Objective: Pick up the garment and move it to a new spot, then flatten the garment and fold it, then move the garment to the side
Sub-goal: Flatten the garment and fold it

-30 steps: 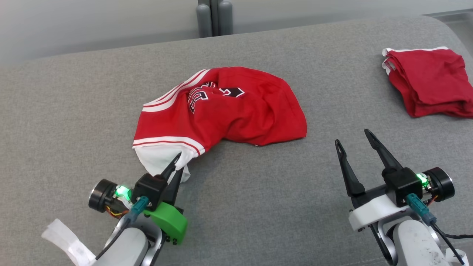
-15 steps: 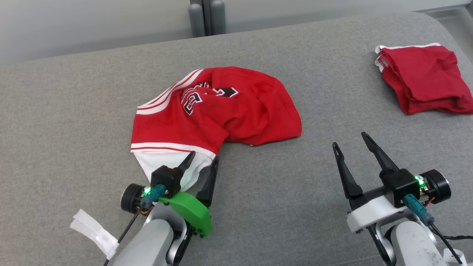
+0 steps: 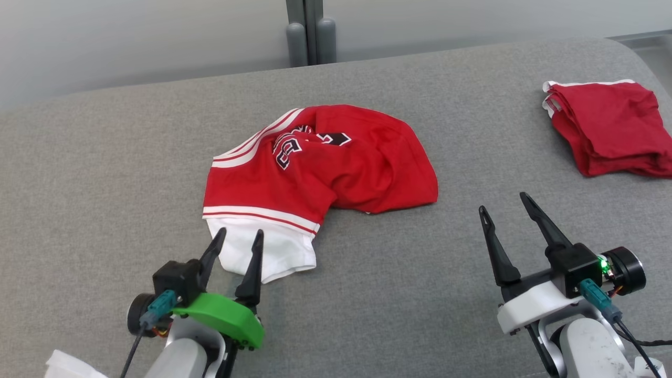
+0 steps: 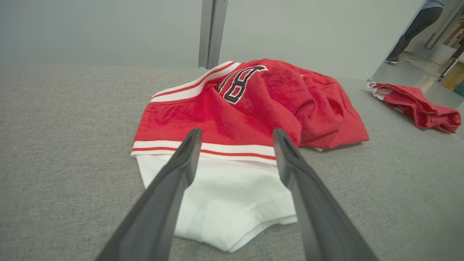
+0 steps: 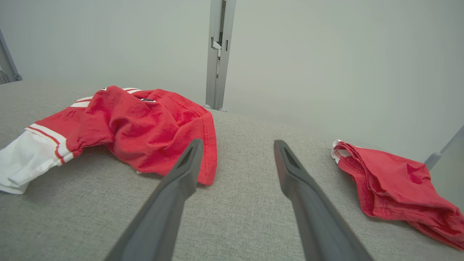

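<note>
The left tool (image 3: 240,232) sits at the lower left of the head view with its two dark fingers spread wide. Their tips lie over the white end of the jersey (image 3: 341,168) and nothing is pinched between them. Its own wrist view shows the same tool (image 4: 236,132) framing that white band and the red-and-white stripes above it. The right tool (image 3: 502,202), at the lower right, is equally wide apart and empty, over bare grey surface (image 3: 105,157) and well apart from any cloth; in its wrist view (image 5: 238,141) the fingers point between the two garments.

There are two red garments. The crumpled jersey (image 4: 275,98) lies in the middle of the surface, and a folded red garment (image 3: 609,126) with a white edge lies at the upper right.

Black, white-edged lettering (image 3: 294,149) on the jersey is creased; the left wrist view shows one character (image 4: 239,81) that could be a "B" or an "8", I cannot tell which.

That view also takes in a person's legs (image 4: 417,29) at the upper right. Two grey posts stand behind the surface.
</note>
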Controlling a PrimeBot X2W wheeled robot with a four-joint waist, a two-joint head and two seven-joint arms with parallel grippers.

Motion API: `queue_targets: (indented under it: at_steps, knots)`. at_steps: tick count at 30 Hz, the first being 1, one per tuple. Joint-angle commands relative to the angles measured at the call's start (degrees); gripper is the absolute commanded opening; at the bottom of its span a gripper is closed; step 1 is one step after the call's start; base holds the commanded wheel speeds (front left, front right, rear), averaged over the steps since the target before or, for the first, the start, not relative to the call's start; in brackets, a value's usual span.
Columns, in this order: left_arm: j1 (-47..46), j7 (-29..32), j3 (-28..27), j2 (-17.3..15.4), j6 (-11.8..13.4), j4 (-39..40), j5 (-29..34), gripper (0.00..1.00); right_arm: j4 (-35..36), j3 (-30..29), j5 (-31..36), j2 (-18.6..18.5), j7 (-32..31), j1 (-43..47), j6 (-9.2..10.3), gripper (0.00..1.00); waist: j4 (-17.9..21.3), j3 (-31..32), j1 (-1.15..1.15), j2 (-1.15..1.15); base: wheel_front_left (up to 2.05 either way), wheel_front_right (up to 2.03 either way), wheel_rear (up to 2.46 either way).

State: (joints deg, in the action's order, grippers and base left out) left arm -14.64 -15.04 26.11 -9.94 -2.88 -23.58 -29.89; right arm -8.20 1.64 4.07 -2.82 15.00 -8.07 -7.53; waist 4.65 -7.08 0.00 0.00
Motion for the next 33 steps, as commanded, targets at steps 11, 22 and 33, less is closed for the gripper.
queue_targets:
  at_steps: [11, 22, 33]
  knots:
    - [-0.81, 1.70, -2.86, -0.77, -0.30, -12.11, -3.26, 1.00, -0.24, 1.47, -0.03, -0.15, 0.25, -0.03, 0.09, 1.00, 1.39, -1.00, 0.00, 0.00, 0.00, 0.00, 0.00]
    - [-5.40, 1.43, -1.36, 1.03, -2.22, -20.70, -3.15, 0.71, -0.51, 1.64, 0.42, -0.16, 0.25, -0.71, 0.09, 1.00, 3.49, -2.21, 0.00, 0.00, 0.00, 0.00, 0.00]
    - [-3.81, -0.18, -4.73, -0.11, -1.31, -12.99, -0.23, 0.00, -0.18, 0.60, -0.22, -0.15, 0.25, 0.52, 0.09, 1.00, 1.34, -0.81, 0.00, 0.00, 0.00, 0.00, 0.00]
